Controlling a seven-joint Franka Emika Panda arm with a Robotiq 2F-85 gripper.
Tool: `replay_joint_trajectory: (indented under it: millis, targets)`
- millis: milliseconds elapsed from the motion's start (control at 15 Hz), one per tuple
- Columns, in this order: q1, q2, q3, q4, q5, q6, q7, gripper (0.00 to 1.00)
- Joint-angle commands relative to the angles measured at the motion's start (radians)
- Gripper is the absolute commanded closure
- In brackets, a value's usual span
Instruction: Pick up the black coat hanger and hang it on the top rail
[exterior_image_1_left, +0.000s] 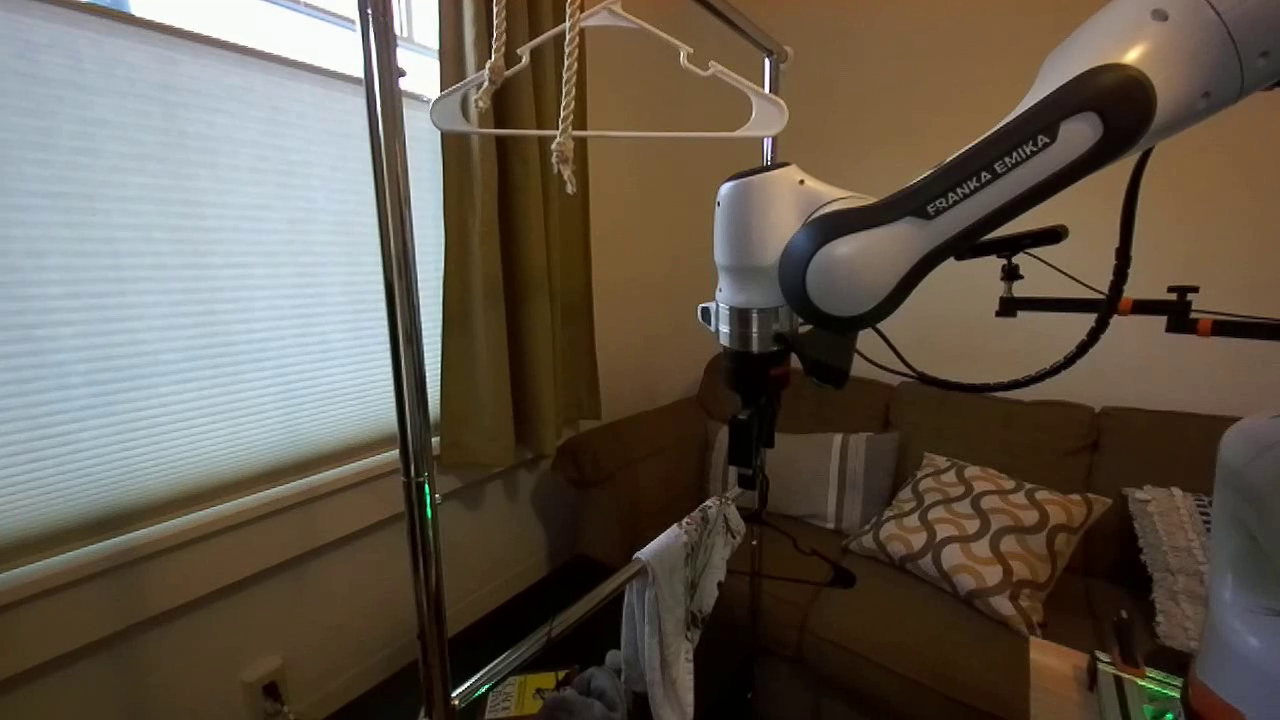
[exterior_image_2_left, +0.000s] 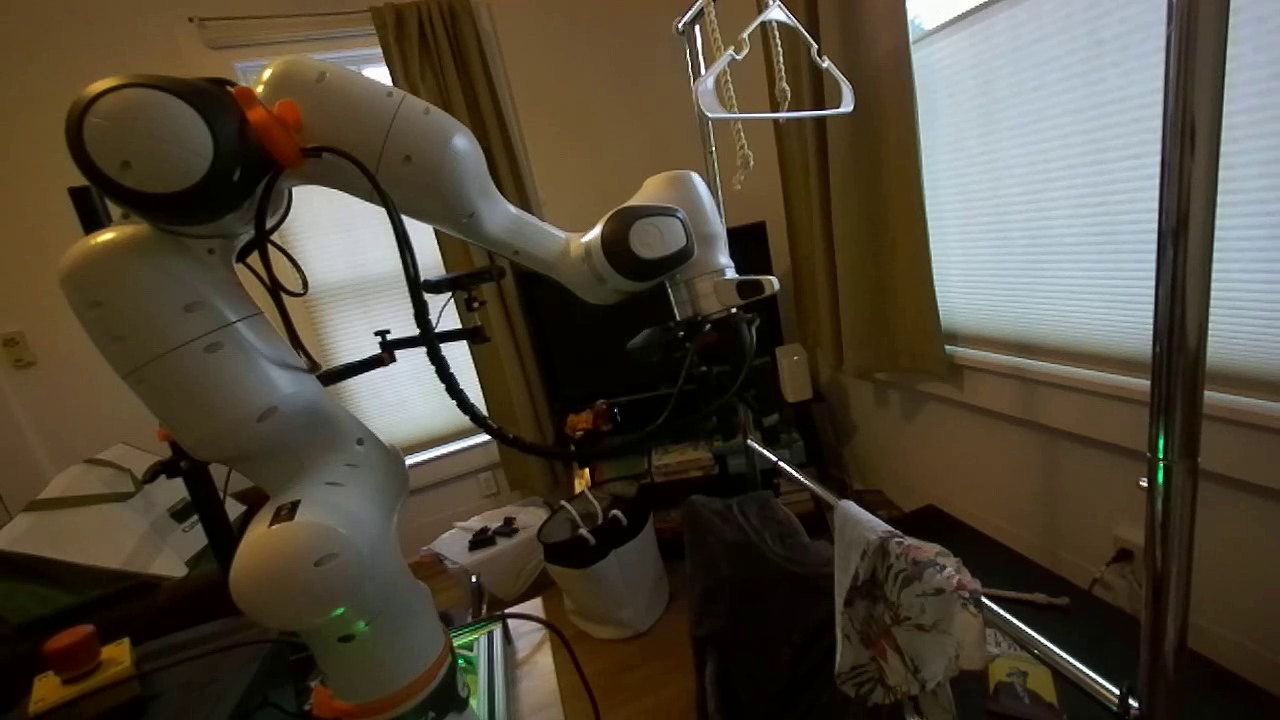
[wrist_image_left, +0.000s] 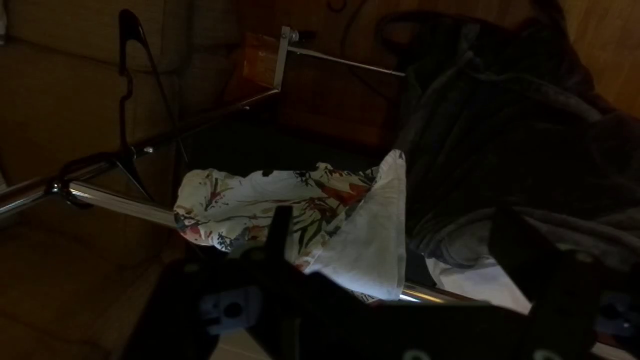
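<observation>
The black coat hanger (wrist_image_left: 125, 155) hangs near the far end of the lower rail, by the upright pole, in the wrist view. Its hook appears to loop over the rail there. In an exterior view its dark arm (exterior_image_1_left: 842, 577) shows just below and beside my gripper (exterior_image_1_left: 750, 465). In the wrist view my gripper (wrist_image_left: 395, 220) is open, with its fingers wide apart and nothing between them. The hanger lies off to the upper left of the fingers there. The top rail (exterior_image_1_left: 740, 25) runs high above the gripper. In an exterior view (exterior_image_2_left: 690, 15) only its end shows, and the hanger cannot be made out.
A white hanger (exterior_image_1_left: 610, 132) and knotted ropes (exterior_image_1_left: 570, 90) hang up high. A floral cloth (wrist_image_left: 280, 200) drapes over the lower rail (exterior_image_1_left: 550, 632), with dark clothing (wrist_image_left: 500, 140) beside it. A chrome upright pole (exterior_image_1_left: 405, 300) stands nearer. A sofa (exterior_image_1_left: 930, 640) stands behind.
</observation>
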Motion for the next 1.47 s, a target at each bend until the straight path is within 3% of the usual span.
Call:
replay_joint_trajectory:
  millis: [0, 267, 667, 1133, 1200, 1267, 1400]
  targets:
    - [0.022, 0.001, -0.021, 0.002, -0.007, -0.004, 0.006, 0.0]
    - [-0.004, 0.041, -0.031, 0.016, -0.016, 0.019, 0.058, 0.0]
    - [-0.085, 0.189, -0.146, 0.032, -0.023, -0.015, 0.094, 0.0]
    - [-0.16, 0.38, -0.292, 0.006, -0.017, 0.045, -0.016, 0.0]
    - [-0.173, 0.41, -0.312, 0.013, 0.027, 0.033, -0.025, 0.0]
    - [-0.141, 0.349, -0.288, 0.014, 0.004, 0.012, -0.002, 0.0]
    - [-0.151, 0.382, -0.304, 0.02, 0.004, 0.016, -0.009, 0.0]
